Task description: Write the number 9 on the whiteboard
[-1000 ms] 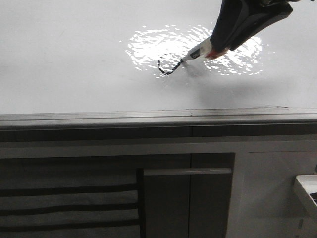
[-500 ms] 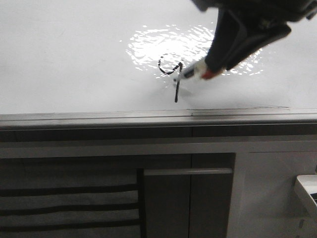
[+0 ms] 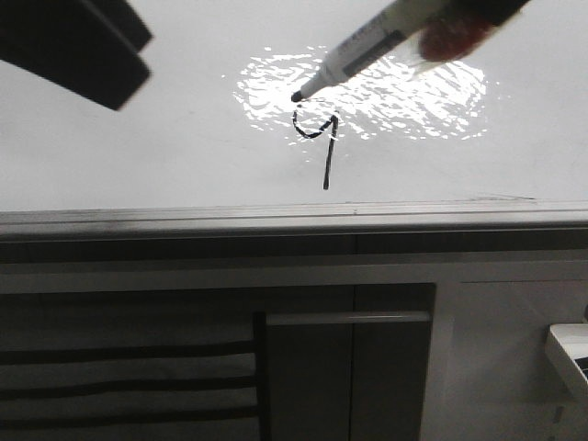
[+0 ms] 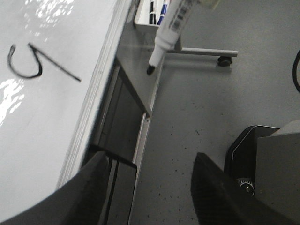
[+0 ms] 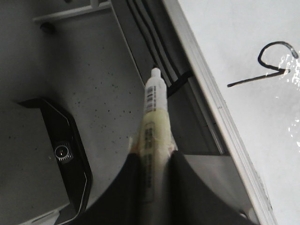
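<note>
The number 9 (image 3: 317, 138) is drawn in black on the whiteboard (image 3: 138, 156), with an open loop and a long straight tail, its loop at the lower edge of the glare patch. It also shows in the left wrist view (image 4: 33, 63) and the right wrist view (image 5: 269, 63). My right gripper (image 5: 152, 164) is shut on a white marker (image 3: 367, 46), uncapped. Its black tip hovers off the board above the digit's loop. My left gripper (image 4: 150, 187) is open and empty, held off the board's edge; it shows as a dark blurred shape (image 3: 78, 46) at the upper left of the front view.
A grey metal edge strip (image 3: 294, 220) runs along the board's near side. Below it are dark cabinet panels (image 3: 129, 367) and a handle bar (image 3: 349, 317). A tray with markers (image 4: 152, 11) and a wheeled frame (image 4: 225, 60) stand on the grey floor. A black base (image 5: 65, 150) lies below.
The tail of the 9 was drawn downward, then the marker lifted off the board and rose above the loop. My left gripper has come into the front view at upper left.
</note>
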{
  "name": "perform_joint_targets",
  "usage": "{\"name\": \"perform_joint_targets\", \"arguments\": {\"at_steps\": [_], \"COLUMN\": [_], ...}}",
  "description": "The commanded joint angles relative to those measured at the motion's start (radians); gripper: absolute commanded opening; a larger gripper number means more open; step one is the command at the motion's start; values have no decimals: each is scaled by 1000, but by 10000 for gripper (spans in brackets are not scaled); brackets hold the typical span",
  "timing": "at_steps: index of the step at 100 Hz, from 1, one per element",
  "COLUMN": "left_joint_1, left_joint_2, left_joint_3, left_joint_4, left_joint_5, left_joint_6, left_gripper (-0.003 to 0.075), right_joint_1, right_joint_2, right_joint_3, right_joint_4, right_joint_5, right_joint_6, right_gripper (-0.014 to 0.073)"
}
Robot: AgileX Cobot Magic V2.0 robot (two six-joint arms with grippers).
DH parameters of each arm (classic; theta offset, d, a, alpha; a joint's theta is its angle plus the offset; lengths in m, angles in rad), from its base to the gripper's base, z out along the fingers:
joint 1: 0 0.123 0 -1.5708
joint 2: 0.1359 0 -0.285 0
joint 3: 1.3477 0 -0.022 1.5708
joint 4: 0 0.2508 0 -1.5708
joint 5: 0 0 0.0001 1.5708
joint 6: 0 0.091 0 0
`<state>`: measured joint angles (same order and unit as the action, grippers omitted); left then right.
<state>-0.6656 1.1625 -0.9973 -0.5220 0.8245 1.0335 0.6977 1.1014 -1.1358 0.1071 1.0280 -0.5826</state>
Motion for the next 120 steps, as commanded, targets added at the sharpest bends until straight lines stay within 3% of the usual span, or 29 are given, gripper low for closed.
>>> {"name": "perform_joint_targets", "arguments": {"at_steps": [1, 28, 62, 96, 120], "left_joint_1": [-65, -223, -255, -255, -255], "left_joint_2": [34, 187, 256, 251, 251], "left_joint_3": [-53, -156, -197, -198, -198], "left_joint_4": [-45, -45, -57, -65, -65], "left_joint_5": [-110, -228, -224, -226, -226], "left_joint_6": [16, 43, 49, 49, 49], "left_gripper": [367, 367, 363, 150, 63], "right_joint_1": [1, 1, 1, -1, -1], "right_joint_2": [-27, -27, -27, -27, -27], "right_joint_3": [-35, -35, -35, -35, -35], "right_joint_4": [1, 1, 1, 5, 3], "right_joint_5": [9, 31, 32, 42, 46], "right_joint_6": [-44, -47, -47, -47, -47], "right_gripper": [-46, -46, -46, -46, -41]}}
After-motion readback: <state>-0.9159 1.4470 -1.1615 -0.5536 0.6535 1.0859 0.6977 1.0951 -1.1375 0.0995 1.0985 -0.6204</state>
